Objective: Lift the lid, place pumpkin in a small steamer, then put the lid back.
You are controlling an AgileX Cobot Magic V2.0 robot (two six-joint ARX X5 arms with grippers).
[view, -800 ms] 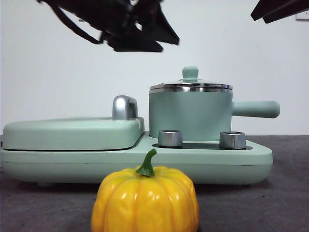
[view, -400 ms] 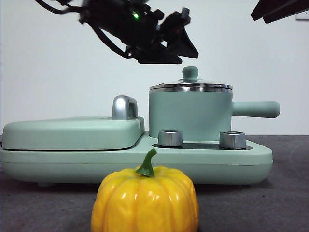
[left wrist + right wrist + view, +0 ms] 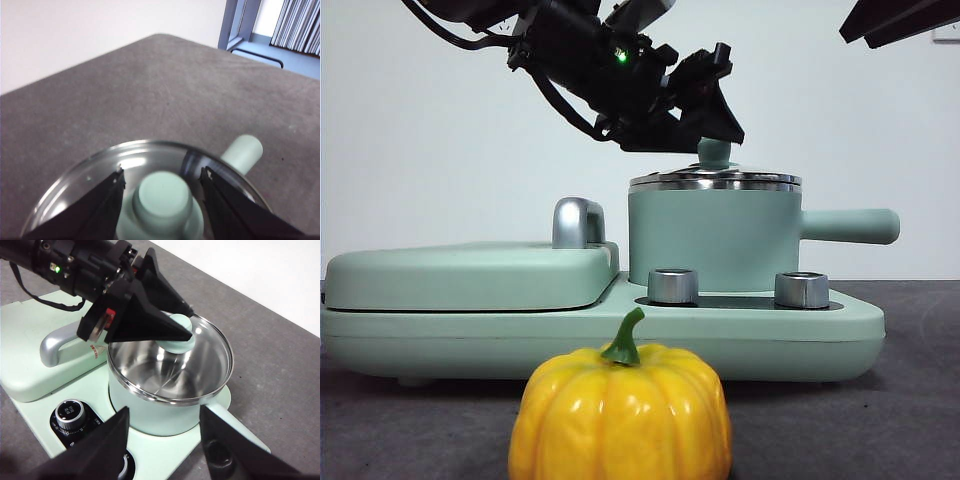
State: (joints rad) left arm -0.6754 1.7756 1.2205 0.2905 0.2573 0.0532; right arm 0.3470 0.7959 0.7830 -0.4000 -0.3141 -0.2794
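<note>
Left gripper (image 3: 162, 179) lowered astride lid (image 3: 715, 179) knob, grey table (image 3: 150, 95)

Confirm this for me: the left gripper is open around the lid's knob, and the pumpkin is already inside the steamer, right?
Not quite. The left gripper is open around the lid knob, but the pumpkin sits on the table in front of the appliance, not inside the steamer, as the front view shows.

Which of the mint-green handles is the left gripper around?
The left gripper straddles the lid's small round knob, jaws open, not the pot's long side handle.
</note>
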